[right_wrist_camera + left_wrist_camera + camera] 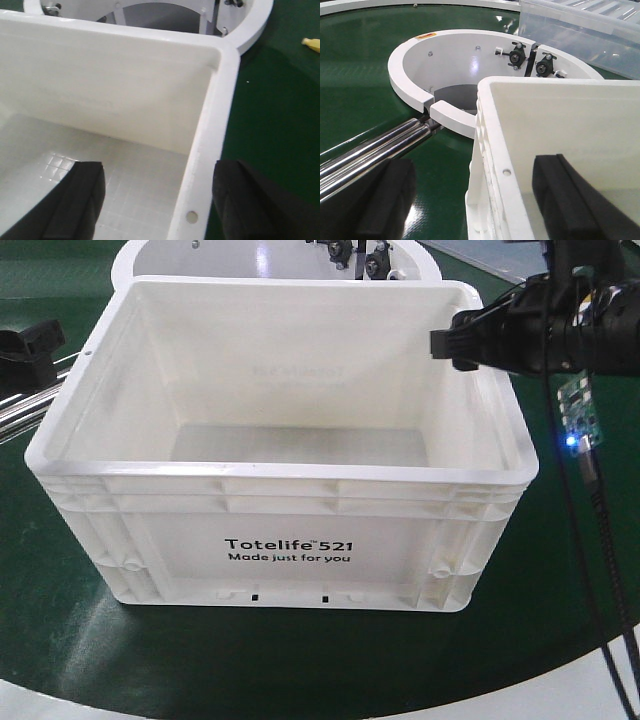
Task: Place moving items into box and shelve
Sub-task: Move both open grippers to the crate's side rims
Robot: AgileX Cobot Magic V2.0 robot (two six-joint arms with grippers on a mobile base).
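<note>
Both pairs of jaws stand spread, each clear of the side walls of the large white rectangular plastic tote [290, 472] — left gripper [480, 200] by the left wall, right gripper [165, 200] by the right, nothing pinched. I see no plush toys inside; the tote sits on the green tabletop [300, 665].

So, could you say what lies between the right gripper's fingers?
Nothing: the white box's side wall is only seen beyond the open fingers in the right wrist view.
</note>
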